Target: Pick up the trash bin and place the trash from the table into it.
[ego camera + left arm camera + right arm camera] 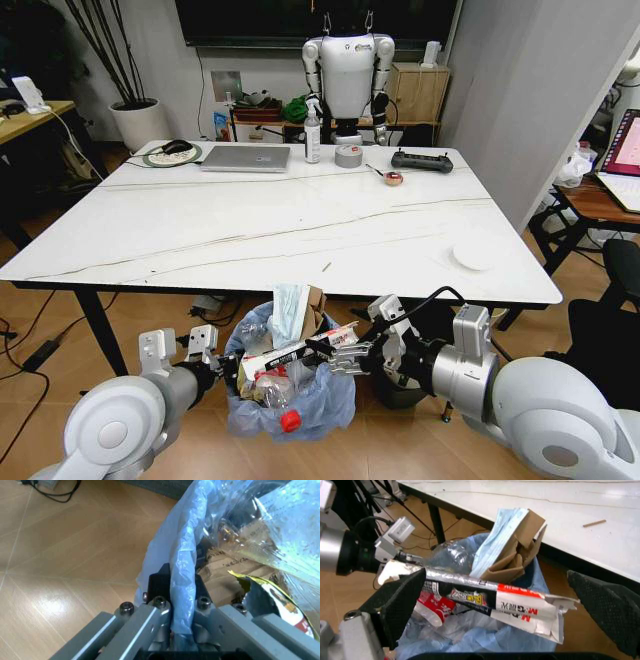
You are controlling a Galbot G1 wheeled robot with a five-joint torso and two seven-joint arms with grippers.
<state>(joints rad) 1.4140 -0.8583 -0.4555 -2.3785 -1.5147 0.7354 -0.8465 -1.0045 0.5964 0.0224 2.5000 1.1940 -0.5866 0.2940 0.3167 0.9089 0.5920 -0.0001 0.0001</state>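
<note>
Blue-bagged trash bin (290, 400) rim pinched between left gripper (181, 630) jaws.

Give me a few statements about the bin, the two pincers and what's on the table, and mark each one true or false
1. The left pincer is clamped on the rim of the bin. True.
2. The bin stands on the table. False: it is below the table's near edge, over the floor.
3. The right pincer is open over the bin, with a flattened box between its fingers. True.
4. The laptop is in the bin. False: it lies closed at the table's far side.
5. The bin holds no trash. False: cardboard and wrappers stick out of it.
</note>
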